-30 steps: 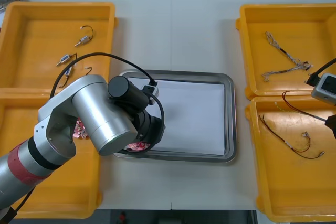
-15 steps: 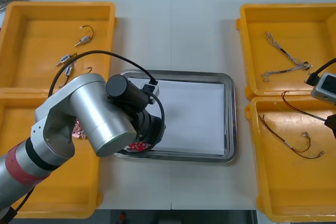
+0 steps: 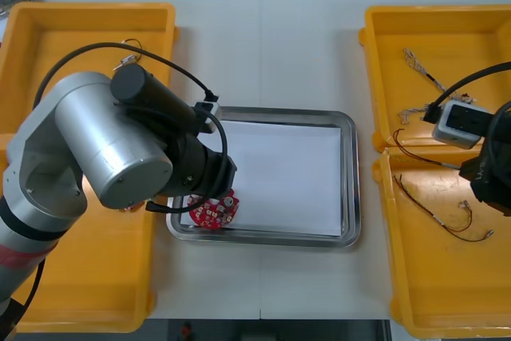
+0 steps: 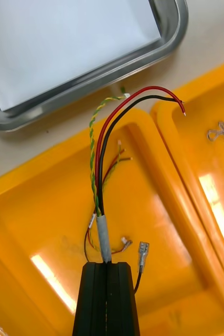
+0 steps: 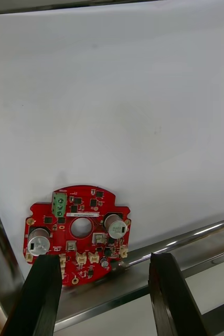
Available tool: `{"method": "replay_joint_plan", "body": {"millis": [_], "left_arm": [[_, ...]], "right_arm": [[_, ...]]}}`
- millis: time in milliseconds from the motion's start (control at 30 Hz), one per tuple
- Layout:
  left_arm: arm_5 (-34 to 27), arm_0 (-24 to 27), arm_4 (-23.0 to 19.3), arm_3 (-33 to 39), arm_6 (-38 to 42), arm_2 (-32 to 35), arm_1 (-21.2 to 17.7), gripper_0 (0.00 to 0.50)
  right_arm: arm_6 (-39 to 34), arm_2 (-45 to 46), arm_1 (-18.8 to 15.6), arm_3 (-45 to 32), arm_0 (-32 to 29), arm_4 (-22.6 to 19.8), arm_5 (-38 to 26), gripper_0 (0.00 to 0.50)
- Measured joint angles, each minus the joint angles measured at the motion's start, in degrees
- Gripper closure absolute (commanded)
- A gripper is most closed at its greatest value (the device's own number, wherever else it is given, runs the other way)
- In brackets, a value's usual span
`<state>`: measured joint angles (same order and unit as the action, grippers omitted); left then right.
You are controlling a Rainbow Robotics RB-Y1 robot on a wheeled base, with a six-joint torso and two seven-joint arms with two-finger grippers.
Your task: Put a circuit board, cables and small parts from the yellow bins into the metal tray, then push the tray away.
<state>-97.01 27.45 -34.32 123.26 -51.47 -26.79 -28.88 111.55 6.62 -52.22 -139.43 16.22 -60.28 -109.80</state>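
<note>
One tray (image 3: 351,181), one board (image 3: 211,211), one gripped cable (image 4: 104,236)

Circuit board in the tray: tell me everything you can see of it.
The circuit board is roughly round and red, with a centre hole, a green terminal block, two silvery round parts and small white connectors. It lies flat, face up, on the white lining in the near left corner of the metal tray, its edge at the wall. The left pincer hangs open above it, fingers astride, apparently not touching.
</note>
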Motion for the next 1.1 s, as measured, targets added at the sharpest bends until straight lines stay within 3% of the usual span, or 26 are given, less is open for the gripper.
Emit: {"method": "replay_joint_plan", "body": {"millis": [200, 533, 767, 1100], "left_arm": [[-4.8, 0.61, -5.3, 0.01, -0.04, 7.44, -0.42, 0.013], [-9.54, 1.05, -14.17, 0.03, -1.63, 21.38, -4.51, 0.014], [-12.49, 1.06, -16.8, 0.03, -10.68, 28.63, -8.05, 0.013], [-12.58, 1.06, -17.11, -3.41, -11.3, 32.17, -12.92, 0.013]], "right_arm": [[-0.01, -8.32, -0.01, 0.0, 7.08, 0.93, -0.01, 0.5], [-2.4, -24.66, 0.52, 0.09, 18.78, 6.4, -0.01, 0.5], [-3.16, -30.64, 5.34, 5.01, 24.26, 7.32, -0.01, 0.5], [-3.48, -38.26, 13.04, 12.27, 29.3, 12.01, -0.02, 0.5]]}}
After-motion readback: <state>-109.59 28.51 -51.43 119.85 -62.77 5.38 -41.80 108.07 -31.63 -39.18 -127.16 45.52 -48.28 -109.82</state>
